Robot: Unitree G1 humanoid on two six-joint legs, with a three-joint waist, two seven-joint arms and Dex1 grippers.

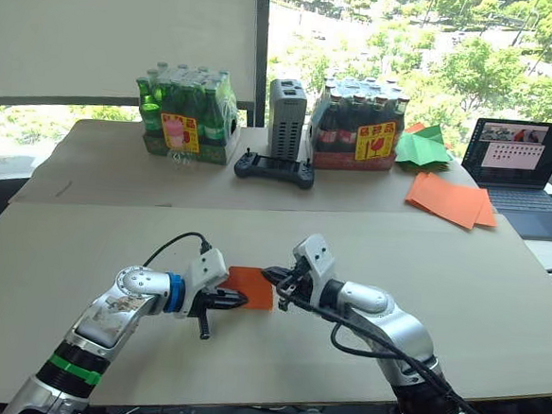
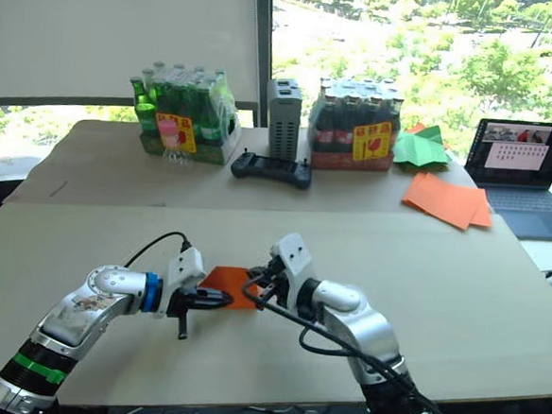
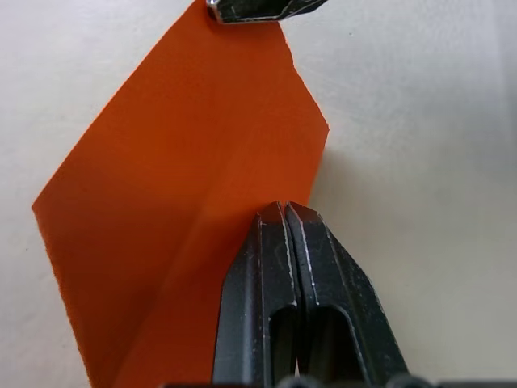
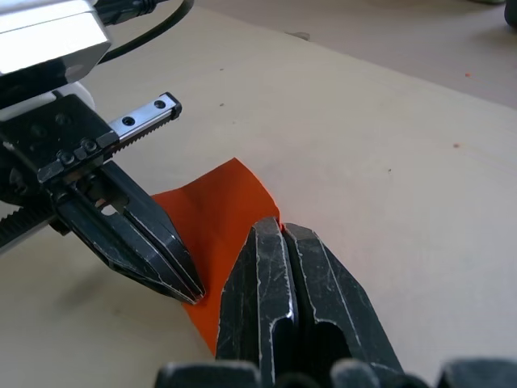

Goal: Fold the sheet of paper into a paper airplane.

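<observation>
Orange sheet of paper (image 1: 251, 286) is held just over the table (image 1: 459, 305), both the left gripper (image 3: 284, 212) and the right gripper (image 4: 281, 230) clamped on it.

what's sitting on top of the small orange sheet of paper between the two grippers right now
Both grippers hold up the sheet of paper: the left gripper with fingers closed on one edge, the right gripper closed on the opposite corner. Nothing else lies on it. The paper beneath the fingertips is hidden.

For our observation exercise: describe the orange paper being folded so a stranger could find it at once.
Just over the near beige table, between the left gripper and right gripper, is held the small creased orange sheet of paper. Unlike the bigger orange sheets beside the laptop, both grippers touch it.
</observation>
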